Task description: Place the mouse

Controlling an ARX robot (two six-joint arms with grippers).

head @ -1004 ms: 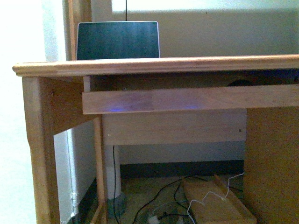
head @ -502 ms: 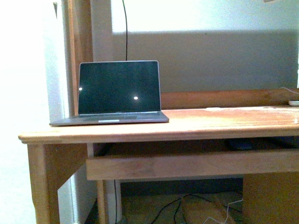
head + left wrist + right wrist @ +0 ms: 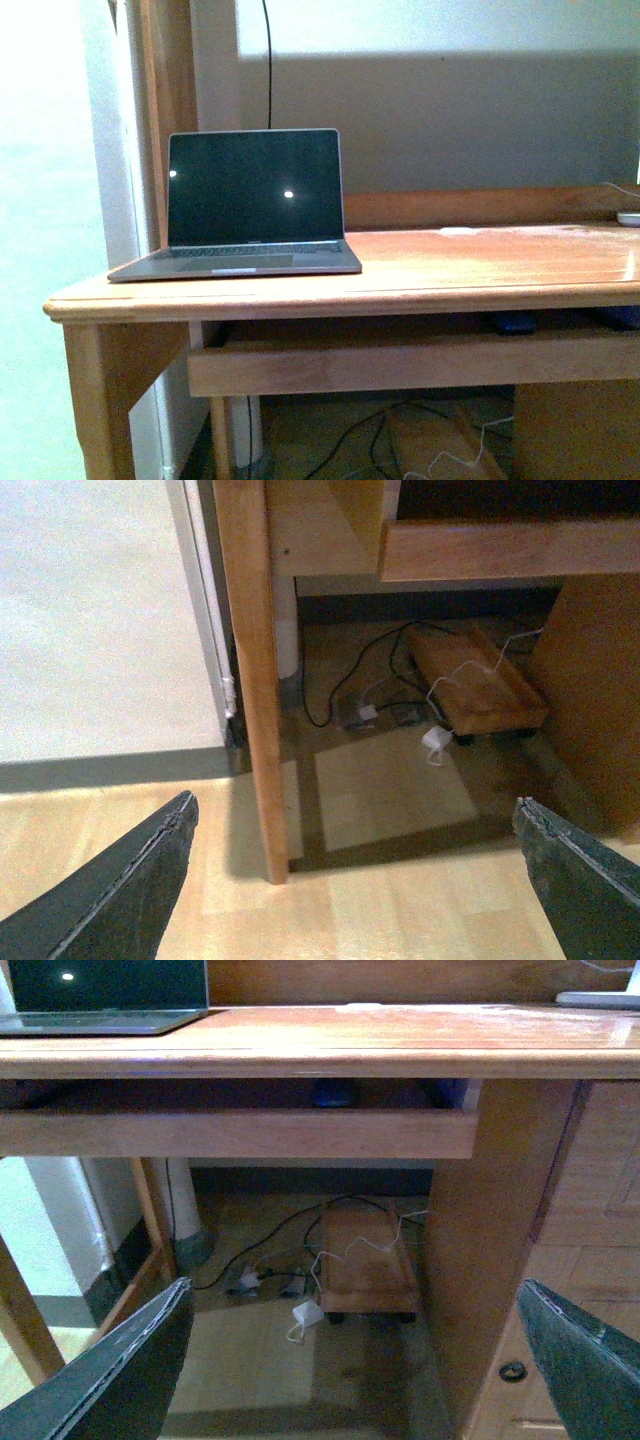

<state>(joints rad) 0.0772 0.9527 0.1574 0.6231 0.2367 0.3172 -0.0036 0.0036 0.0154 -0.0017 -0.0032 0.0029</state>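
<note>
A wooden desk (image 3: 480, 262) fills the front view, with an open laptop (image 3: 250, 195) on its left part, the screen dark and facing the robot. A pale flat object (image 3: 630, 218) lies at the far right edge of the desktop, well apart from the laptop. Under the desktop a pull-out shelf (image 3: 400, 366) runs across behind a wooden front rail. On it, right of centre and deep in shadow, sits a small dark rounded shape that is probably the mouse (image 3: 513, 322), though the light there is too poor to be sure. The right wrist view shows the same shape (image 3: 333, 1092) in the gap between the desktop and the rail. Neither arm appears in the front view. The left claw (image 3: 352, 802) hangs low over the light wood floor (image 3: 400, 920) near the desk's front left leg (image 3: 252, 660). Its two dark fingers (image 3: 130, 885) are spread wide and nothing is between them. The right claw (image 3: 353, 1286) faces the desk's knee space from below the level of the desktop, its fingers (image 3: 120, 1370) likewise spread wide and holding nothing. Both claws are well apart from the mouse. On the floor under the desk stands a low wooden platform (image 3: 480, 685) on small wheels. A white charger block (image 3: 436, 740) lies just beside it, with its thin white cord trailing over the platform. The right wrist view also catches the laptop's front edge (image 3: 100, 1022) at the near left of the desktop.
</note>
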